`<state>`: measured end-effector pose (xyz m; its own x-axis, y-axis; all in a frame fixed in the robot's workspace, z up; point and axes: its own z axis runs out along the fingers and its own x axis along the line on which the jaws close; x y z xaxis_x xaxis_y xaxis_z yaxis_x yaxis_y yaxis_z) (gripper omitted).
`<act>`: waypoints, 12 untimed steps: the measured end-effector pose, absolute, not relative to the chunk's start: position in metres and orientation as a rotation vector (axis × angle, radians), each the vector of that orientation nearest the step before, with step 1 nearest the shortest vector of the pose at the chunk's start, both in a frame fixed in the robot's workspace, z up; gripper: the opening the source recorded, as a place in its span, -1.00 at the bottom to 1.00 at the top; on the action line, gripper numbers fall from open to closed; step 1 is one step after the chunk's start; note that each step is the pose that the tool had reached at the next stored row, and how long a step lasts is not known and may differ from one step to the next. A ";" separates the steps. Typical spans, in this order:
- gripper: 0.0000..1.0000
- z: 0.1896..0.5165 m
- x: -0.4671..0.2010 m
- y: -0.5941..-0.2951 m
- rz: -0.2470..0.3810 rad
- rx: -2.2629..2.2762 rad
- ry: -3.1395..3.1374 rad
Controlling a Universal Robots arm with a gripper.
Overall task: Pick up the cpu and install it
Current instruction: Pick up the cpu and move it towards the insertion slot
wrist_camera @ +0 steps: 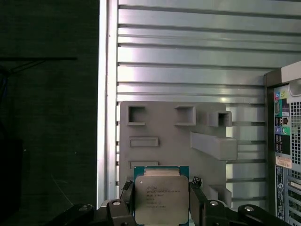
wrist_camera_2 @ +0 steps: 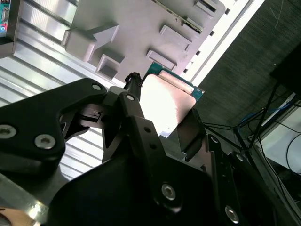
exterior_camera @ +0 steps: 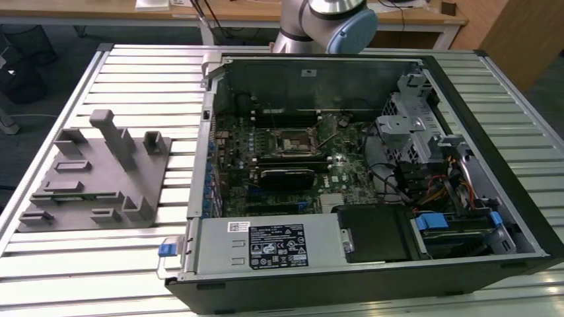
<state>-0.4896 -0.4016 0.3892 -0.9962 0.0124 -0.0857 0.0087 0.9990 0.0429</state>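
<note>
The gripper (wrist_camera: 161, 185) clamps the cpu (wrist_camera: 161, 201) (metal top toward the wrist) over the grey block (wrist_camera: 160, 123) by the table (wrist_camera: 188, 47) edge, well apart from the socket (exterior_camera: 292, 142).

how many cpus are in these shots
1. The cpu is gripped in the pincer, seen in both wrist views with the grey block behind it. The socket in the exterior view is empty.

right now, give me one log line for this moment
gripper: shut on cpu | cpu: held by two edges, over grey block | computer case: open, cpu not yet installed
</note>
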 end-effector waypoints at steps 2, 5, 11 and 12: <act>0.09 0.389 -0.490 -0.402 0.065 0.016 3.055; 0.09 0.389 -0.488 -0.402 0.065 0.016 3.055; 0.09 0.389 -0.484 -0.401 0.065 0.016 3.055; 0.09 0.389 -0.483 -0.401 0.065 0.016 3.055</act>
